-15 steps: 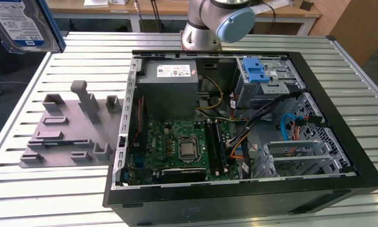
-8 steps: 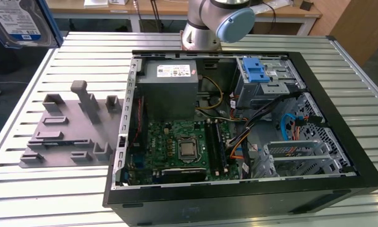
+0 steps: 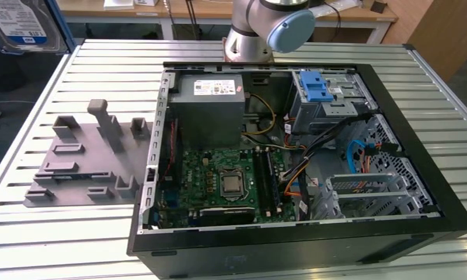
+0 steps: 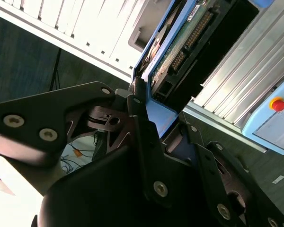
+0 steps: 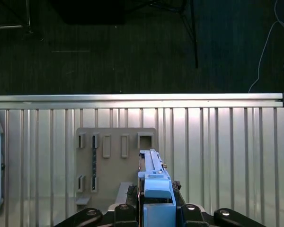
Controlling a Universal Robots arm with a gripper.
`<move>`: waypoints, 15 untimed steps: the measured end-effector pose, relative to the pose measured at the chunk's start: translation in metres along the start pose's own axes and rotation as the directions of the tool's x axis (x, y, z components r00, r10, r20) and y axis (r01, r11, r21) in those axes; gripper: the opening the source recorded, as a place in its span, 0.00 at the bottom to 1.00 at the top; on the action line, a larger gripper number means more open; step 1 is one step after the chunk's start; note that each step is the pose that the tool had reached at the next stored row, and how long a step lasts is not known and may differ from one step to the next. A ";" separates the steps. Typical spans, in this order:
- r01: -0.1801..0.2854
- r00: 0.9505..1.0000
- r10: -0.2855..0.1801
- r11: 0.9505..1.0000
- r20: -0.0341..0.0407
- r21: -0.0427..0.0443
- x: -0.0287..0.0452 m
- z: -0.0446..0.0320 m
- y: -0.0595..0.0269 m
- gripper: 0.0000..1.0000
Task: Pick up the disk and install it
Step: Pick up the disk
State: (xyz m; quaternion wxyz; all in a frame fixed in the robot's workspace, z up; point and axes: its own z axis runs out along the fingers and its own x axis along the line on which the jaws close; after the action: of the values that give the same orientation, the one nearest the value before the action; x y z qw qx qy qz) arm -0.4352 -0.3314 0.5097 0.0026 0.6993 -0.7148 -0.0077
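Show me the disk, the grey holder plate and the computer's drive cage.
the disk (image 5: 155,185): first wrist view, its blue side rail.
grey holder plate (image 3: 93,163): exterior view, its flat base.
drive cage (image 3: 347,96): exterior view, its silver metal frame.

On your slatted metal table you have:
- One open black computer case, with the motherboard on its floor.
- Inside it, a grey power supply at the far end and a silver drive cage beside that.
- One grey slotted fixture plate, just beside the case on the exterior view's left.
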 end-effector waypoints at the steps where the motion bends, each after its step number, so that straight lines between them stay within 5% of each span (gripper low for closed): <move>1: 0.000 1.000 0.000 1.000 0.000 0.000 0.0007 0.0000 -0.0002 0.36; 6: 0.000 1.000 0.000 1.000 0.000 0.000 0.0108 -0.0002 -0.0042 0.36; 15: 0.000 1.000 0.000 1.000 0.000 0.000 0.0113 -0.0004 -0.0204 0.36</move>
State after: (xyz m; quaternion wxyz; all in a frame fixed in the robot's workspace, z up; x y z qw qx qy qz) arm -0.4151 -0.3432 0.5097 0.0026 0.6993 -0.7148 -0.0079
